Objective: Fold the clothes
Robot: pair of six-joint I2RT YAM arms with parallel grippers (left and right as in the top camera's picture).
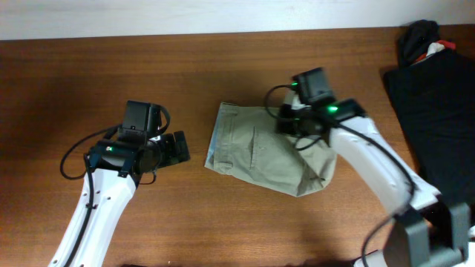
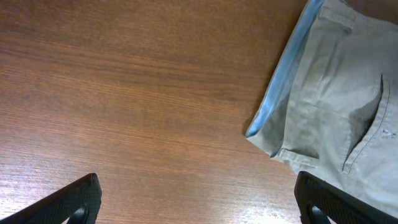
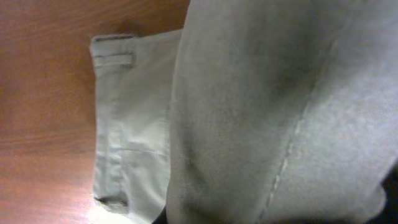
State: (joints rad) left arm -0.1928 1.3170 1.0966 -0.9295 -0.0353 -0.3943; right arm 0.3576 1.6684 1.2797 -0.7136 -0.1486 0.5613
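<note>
The khaki shorts [image 1: 260,152] lie on the middle of the wooden table, waistband to the left. My right gripper [image 1: 298,127] is over their upper right part. In the right wrist view a raised fold of the shorts [image 3: 267,112] fills the frame and hides the jaws, which appear closed on it. The waistband with its belt loop lies flat below. My left gripper [image 1: 177,148] is open and empty just left of the waistband. In the left wrist view its fingers [image 2: 196,190] hover over bare wood, with the shorts [image 2: 336,93] and their blue inner waistband at the right.
A black garment [image 1: 434,111] lies at the table's right edge, with a dark bundle showing red and white [image 1: 423,41] behind it. A pale wall edge runs along the back of the table [image 1: 111,81].
</note>
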